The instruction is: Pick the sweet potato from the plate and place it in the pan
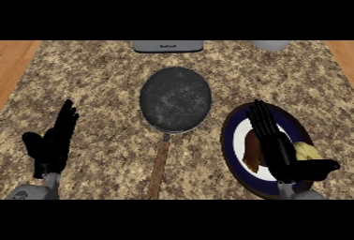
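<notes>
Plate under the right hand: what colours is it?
Dark blue rim, white centre, per the head view.

Right hand (285, 154) open over sweet potato (252, 152) on plate (232, 136); pan (175, 99) empty.

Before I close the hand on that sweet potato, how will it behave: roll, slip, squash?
The sweet potato looks long and tapered, so it may roll sideways on the plate if nudged. It probably stays stiff rather than squashing. The right hand lies open along it, partly hiding it, so its far side cannot be judged.
</notes>
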Robot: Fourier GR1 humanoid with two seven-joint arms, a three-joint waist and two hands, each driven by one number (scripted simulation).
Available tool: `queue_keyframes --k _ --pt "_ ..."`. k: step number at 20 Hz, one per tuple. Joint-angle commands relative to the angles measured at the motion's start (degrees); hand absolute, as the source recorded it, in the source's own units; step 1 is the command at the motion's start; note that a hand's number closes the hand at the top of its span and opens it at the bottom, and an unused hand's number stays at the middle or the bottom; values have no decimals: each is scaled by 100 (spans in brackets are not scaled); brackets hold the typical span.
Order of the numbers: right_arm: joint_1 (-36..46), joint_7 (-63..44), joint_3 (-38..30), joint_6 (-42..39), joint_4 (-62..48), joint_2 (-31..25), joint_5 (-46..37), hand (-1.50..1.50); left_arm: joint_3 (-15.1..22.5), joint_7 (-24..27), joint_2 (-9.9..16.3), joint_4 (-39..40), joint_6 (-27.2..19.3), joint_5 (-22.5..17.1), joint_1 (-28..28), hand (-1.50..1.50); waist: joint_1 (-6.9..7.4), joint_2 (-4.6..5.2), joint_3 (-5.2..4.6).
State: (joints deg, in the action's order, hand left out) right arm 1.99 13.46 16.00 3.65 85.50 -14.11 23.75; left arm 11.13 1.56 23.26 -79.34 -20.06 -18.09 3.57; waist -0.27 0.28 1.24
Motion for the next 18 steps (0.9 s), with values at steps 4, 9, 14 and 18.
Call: queue_keyframes --k 4,9,14,18 --pt "380 -515 -892 2341 -199 -282 -1163 -150 309 39 442 -50 -7 664 -135 0 -50 -52 -147" --pt "-313 -1060 -1790 4328 -897 -709 -1980 -150 350 -102 553 -59 32 672 -292 0 -559 -78 -205" --pt "-1074 -2172 -1114 5541 -854 -591 -3038 -150 454 -238 718 -335 211 703 -310 0 -182 -56 -215" --pt "-1601 -2930 -634 5340 -1059 -1110 -3751 -150 595 -291 702 -487 262 757 -321 0 4 10 -242"
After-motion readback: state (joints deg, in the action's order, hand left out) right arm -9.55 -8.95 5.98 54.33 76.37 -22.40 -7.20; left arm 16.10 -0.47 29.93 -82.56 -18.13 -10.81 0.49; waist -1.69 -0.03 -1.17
